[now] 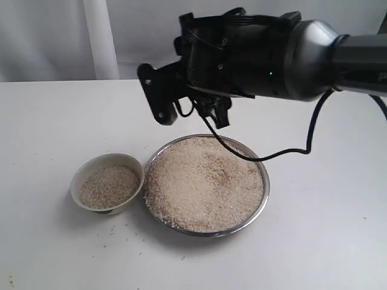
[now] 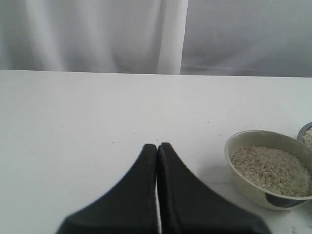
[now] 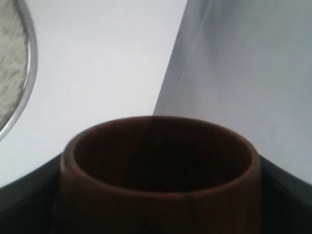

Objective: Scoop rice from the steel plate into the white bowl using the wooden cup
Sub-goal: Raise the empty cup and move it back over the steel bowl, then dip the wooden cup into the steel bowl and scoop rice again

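Exterior view: bulky black right arm (image 1: 272, 54) hangs above wide shiny steel plate (image 1: 265, 193), which is heaped with pale uncooked rice (image 1: 205, 181). Small cream-white ceramic bowl (image 1: 109, 157) sits just beside the plate, part-filled with grains. Loose grains lie on white table (image 1: 326, 241). Black cable (image 1: 284, 152) droops over plate rim. Cup not visible here.

Left wrist view: left gripper (image 2: 157, 161) jaws pressed together, nothing held, bowl off to one side.

Right wrist view: right gripper (image 3: 158, 192) clamped on reddish-brown wooden cup (image 3: 161, 214). No grains seen inside, bottom hidden. Plate rim nearby.

Risks, judged: steep dig could push rice over the thin rim, sagging cable could drag grains out, and a tilted carry could spill before reaching the bowl.
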Robot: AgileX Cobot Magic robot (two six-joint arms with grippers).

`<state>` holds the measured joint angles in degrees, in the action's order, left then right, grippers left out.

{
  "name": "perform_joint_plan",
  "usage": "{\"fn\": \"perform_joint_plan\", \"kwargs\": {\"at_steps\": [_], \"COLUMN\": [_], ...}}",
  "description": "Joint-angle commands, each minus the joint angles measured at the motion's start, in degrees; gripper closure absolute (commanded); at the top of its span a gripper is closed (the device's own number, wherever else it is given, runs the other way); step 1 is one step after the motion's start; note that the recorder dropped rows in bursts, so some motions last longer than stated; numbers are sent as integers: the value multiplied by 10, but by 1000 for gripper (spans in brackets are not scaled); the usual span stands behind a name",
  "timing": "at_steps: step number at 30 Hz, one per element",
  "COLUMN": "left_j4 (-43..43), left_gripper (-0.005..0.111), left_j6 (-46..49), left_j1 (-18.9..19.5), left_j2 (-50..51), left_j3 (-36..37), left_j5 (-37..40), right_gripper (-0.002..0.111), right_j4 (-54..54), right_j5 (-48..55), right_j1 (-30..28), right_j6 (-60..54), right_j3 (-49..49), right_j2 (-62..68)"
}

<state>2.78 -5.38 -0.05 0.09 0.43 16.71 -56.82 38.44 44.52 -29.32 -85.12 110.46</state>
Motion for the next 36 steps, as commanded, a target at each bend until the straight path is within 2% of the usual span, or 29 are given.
{"fn": "perform_joint_plan", "kwargs": {"at_steps": [1, 7, 20, 36], "left_j4": [-3, -3, -3, -3], "left_gripper": [107, 107, 107, 107], "left_j6": [-1, -1, -1, -1], "left_j1": [-2, -2, -2, -2], "left_j2": [-1, -1, -1, -1], "left_j3": [-4, -4, -4, -4], "left_j5": [-4, -4, -4, -4], "right_gripper": [108, 108, 108, 108], "right_j4": [-11, -47, -75, -71], "right_j5": [23, 28, 38, 43], "right_j1": [-18, -18, -18, -6], "right_j6": [-30, -36, -37, -37], "right_j3": [40, 70, 70, 70], "right_j2": [15, 38, 101, 140]}}
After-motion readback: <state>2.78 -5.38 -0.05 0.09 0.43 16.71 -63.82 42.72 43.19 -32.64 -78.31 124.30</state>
